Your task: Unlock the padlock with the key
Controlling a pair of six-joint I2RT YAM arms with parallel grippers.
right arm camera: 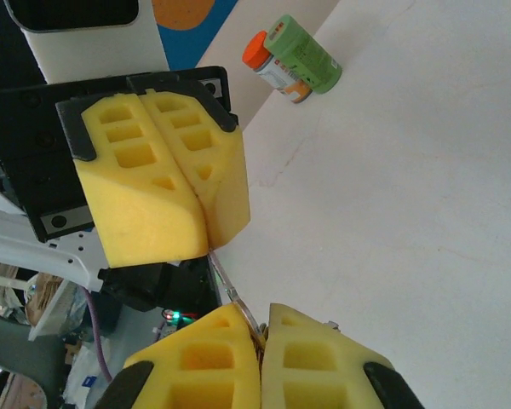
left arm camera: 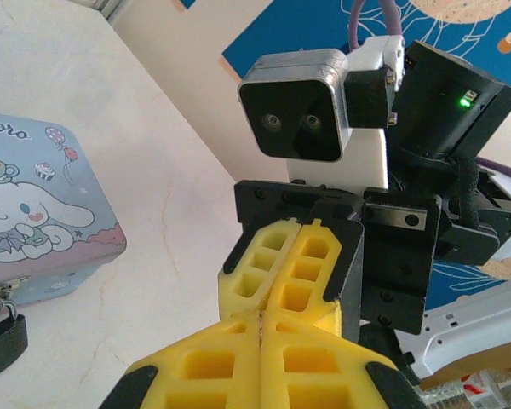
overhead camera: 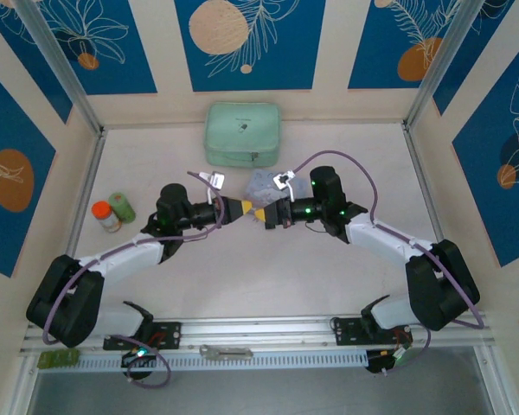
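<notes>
The key [right arm camera: 232, 288] is a thin silvery strip with a ring, spanning between both grippers' tips above the table. My right gripper [right arm camera: 262, 331] is shut on its ring end. My left gripper [right arm camera: 207, 237] is shut, and the key's other end runs into its finger seam. In the left wrist view, my left gripper [left arm camera: 261, 317] nearly meets the right fingers [left arm camera: 311, 273] tip to tip. In the top view, the left gripper [overhead camera: 242, 209] and right gripper [overhead camera: 261, 214] nearly touch mid-table. The black padlock [left arm camera: 2, 336] hangs by its silvery shackle from the light-blue tin [left arm camera: 34, 221].
A mint-green case [overhead camera: 242, 134] lies at the back, with the tin [overhead camera: 261, 183] just in front of it. Two small bottles [overhead camera: 112, 212] stand at the left. A long grey metal tool [overhead camera: 225, 351] rests on the front rail.
</notes>
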